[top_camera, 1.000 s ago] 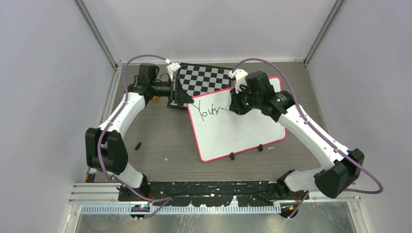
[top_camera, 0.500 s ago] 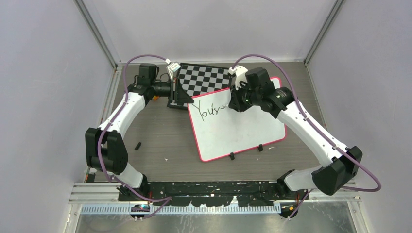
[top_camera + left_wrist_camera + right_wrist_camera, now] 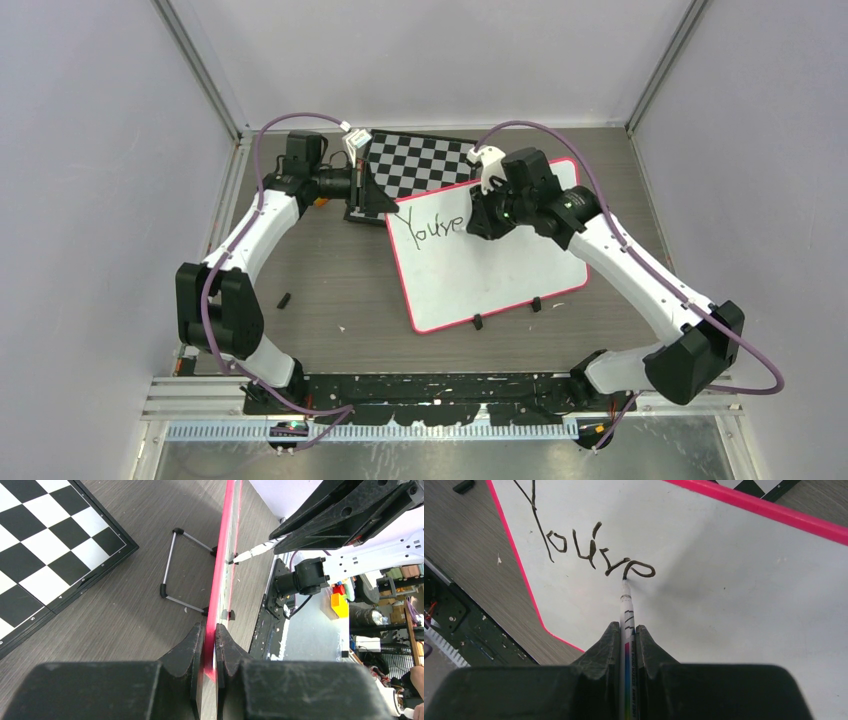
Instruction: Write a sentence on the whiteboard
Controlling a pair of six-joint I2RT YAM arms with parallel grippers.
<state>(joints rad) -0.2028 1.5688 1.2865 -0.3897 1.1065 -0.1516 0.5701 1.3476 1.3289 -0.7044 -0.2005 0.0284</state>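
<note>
Large white rectangular whiteboard with a pink-red frame (image 3: 500,280) sits mid-table. Left gripper (image 3: 210,628) pinches its frame edge, evidently to steady it. Right gripper (image 3: 626,628) clamps a thin white marker (image 3: 626,605), its tip touching the black handwritten lettering (image 3: 594,550), which reads "You're".

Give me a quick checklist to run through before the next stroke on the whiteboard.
1. Grip of left fingers on whiteboard edge: ok.
2. Grip of right fingers on marker: ok.
3. Tip of marker touching whiteboard at last letter: ok.
4. Readable lettering so far: ok.
5. Blank space past the last letter: ok.
6. Ink left in marker: cannot tell.
</note>
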